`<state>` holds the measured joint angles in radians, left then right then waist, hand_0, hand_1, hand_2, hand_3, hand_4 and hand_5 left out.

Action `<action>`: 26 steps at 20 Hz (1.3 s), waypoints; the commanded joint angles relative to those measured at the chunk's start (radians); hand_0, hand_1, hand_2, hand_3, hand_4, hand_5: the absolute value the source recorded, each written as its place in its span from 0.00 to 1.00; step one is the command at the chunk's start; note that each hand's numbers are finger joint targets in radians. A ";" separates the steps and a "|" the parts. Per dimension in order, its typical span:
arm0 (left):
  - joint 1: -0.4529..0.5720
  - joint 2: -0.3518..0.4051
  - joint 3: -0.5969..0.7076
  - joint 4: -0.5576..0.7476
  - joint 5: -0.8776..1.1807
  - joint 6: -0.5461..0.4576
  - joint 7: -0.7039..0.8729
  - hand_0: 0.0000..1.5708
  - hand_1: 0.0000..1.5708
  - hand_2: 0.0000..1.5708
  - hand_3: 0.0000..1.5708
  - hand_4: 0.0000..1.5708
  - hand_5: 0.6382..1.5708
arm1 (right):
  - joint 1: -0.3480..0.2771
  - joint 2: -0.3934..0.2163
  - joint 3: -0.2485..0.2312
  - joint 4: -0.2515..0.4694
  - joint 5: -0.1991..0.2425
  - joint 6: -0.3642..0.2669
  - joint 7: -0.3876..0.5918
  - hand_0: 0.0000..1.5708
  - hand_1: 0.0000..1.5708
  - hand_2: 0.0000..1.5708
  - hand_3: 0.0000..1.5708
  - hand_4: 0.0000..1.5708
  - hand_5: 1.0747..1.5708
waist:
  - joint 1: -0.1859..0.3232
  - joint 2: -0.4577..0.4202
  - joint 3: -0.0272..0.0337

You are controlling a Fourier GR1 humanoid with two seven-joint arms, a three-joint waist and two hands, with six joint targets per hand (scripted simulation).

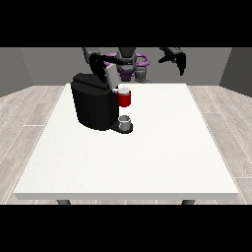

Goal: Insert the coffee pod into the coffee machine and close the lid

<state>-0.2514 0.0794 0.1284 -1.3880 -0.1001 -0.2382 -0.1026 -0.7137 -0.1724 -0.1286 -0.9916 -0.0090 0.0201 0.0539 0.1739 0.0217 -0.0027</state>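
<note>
Coffee machine (93,106) sat on the left-far part of the white table (147,157), black body, lid (109,74) standing up and tilted open behind the brew head. Red holder (125,99) stuck out on the machine's right side with a pale top showing; that looked like the coffee pod (124,91) already sitting in it, though I couldn't confirm how deep. Small grey cup (125,121) stood on the drip base just below it.

Hand at the view's left (97,62) was up behind the machine, close to the raised lid; couldn't tell whether it touched the lid or how it was set. Hand at the view's right (176,58) hung high and well apart from everything, fingers pointing down and relaxed, holding nothing.

Handling call: the pod would be light, small and rigid-walled, probably slick, with a thin top that dents easily. Best taken by the side walls or rim, not the top face. If it was seated, leave it alone. The lid is a stiff hinged flap; push on its upper edge, far from the hinge, and let it swing down over the pod. Machine looked heavy enough not to slide. Judged: insertion likely done, lid still to close.
</note>
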 commanded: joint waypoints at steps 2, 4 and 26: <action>0.033 -0.005 -0.010 -0.019 0.000 0.011 -0.001 0.00 0.00 0.00 0.00 0.22 1.00 | -0.059 -0.018 0.009 0.016 0.011 0.028 -0.023 0.00 0.00 0.00 0.00 0.10 1.00 | 0.009 0.040 0.0028; -0.015 0.020 -0.007 -0.043 0.016 -0.018 0.047 0.00 0.00 0.00 0.00 0.23 1.00 | -0.086 0.008 0.048 0.027 0.067 -0.029 -0.006 0.00 0.00 0.00 0.00 0.08 1.00 | 0.044 0.047 0.0027; -0.120 -0.008 -0.079 -0.038 -0.012 -0.030 0.018 0.00 0.00 0.00 0.00 0.25 1.00 | -0.291 -0.058 0.075 -0.094 0.165 -0.064 0.172 0.00 0.00 0.00 0.00 0.06 1.00 | 0.228 0.177 0.0030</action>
<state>-0.3393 0.0645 0.0532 -1.4194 -0.1236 -0.2476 -0.0878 -0.8923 -0.3006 -0.0923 -1.0627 0.1718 -0.0594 0.3215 0.2958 0.1679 0.0237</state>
